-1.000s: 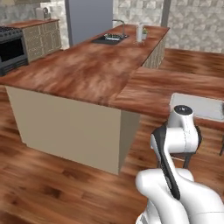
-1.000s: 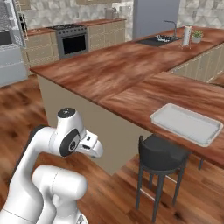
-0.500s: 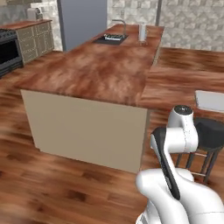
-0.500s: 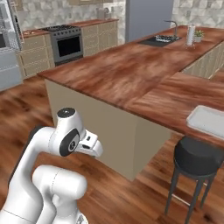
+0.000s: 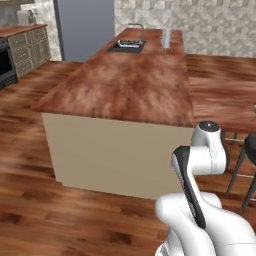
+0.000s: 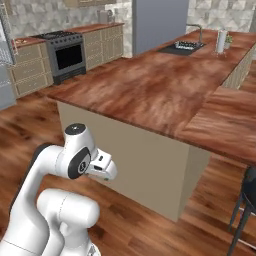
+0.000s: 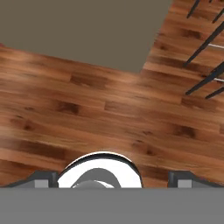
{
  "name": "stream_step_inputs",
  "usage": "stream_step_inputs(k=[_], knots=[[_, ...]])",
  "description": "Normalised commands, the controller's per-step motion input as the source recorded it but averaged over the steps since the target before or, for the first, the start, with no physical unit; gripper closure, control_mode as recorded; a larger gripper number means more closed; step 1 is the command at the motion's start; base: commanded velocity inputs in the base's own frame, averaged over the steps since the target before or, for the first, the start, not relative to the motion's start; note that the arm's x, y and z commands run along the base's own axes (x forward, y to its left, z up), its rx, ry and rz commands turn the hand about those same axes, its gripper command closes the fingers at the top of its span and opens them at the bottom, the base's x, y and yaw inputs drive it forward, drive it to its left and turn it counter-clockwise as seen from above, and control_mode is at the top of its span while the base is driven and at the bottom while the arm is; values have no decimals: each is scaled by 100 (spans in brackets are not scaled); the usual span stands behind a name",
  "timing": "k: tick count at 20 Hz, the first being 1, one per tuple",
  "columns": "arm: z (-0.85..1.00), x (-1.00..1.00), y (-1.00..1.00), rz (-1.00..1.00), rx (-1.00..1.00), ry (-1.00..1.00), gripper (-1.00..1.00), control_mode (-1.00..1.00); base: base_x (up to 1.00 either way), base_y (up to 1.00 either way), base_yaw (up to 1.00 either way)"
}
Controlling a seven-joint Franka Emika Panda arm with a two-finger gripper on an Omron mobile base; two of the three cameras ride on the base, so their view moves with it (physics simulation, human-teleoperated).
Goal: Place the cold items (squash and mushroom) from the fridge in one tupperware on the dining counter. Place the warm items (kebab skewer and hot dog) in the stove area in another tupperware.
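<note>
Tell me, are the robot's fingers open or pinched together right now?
Open. In the hand view the two dark fingers stand far apart at the bottom corners, with only a white round part of the robot's own body and wooden floor showing between them.

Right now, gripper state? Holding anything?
Gripper: open, holding nothing; in the hand view its fingertips stand wide apart over the wood floor.

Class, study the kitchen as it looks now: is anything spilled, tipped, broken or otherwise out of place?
Nothing stands out. The island counter is tidy, the sink and the white canister beside it stand upright, and the wood floor shows no spill. The gripper hangs open.
</note>
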Motion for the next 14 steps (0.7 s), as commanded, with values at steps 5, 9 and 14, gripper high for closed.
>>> stream_step_inputs(k=[5,9,14], knots=[[0,0,0,0,0,0,-100,100,65,100,-26],[0,0,0,0,0,0,-100,100,71,100,-22],[0,0,0,0,0,0,-100,100,70,100,-23]])
